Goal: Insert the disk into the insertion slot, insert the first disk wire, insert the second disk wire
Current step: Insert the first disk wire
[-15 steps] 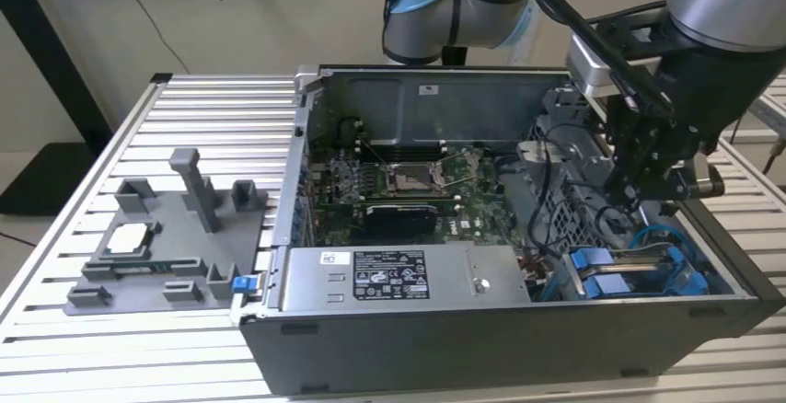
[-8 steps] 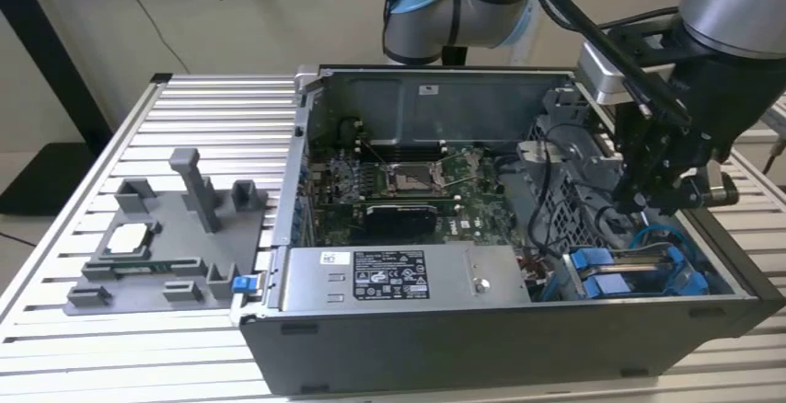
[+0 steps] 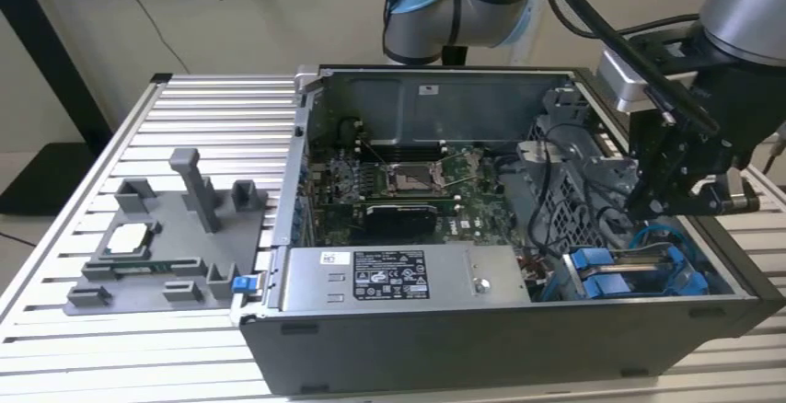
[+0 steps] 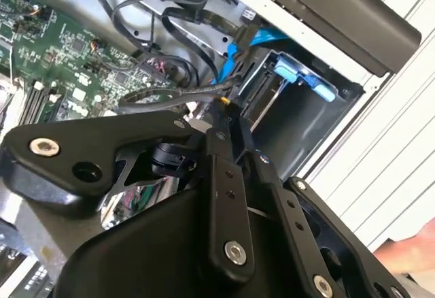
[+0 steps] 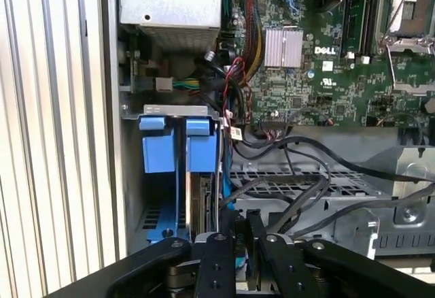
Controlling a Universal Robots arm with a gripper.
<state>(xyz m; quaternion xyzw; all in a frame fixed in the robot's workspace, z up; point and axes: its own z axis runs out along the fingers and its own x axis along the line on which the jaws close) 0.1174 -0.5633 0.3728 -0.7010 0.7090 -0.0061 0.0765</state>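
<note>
In the exterior view my black gripper hangs inside the open computer case, just above the insertion slot with its bright blue rails at the near right corner. In the first wrist view the slot's blue tabs stand ahead of my gripper, and the disk shows edge-on between the rails. The fingers stand close together on a blue disk wire, which runs from my gripper toward the bay. Black cables cross right beside the fingertips.
The grey labelled power-supply box lies along the case's front wall, left of the slot. The green motherboard fills the case's middle. A grey fixture stands on the slatted table at the exterior view's left.
</note>
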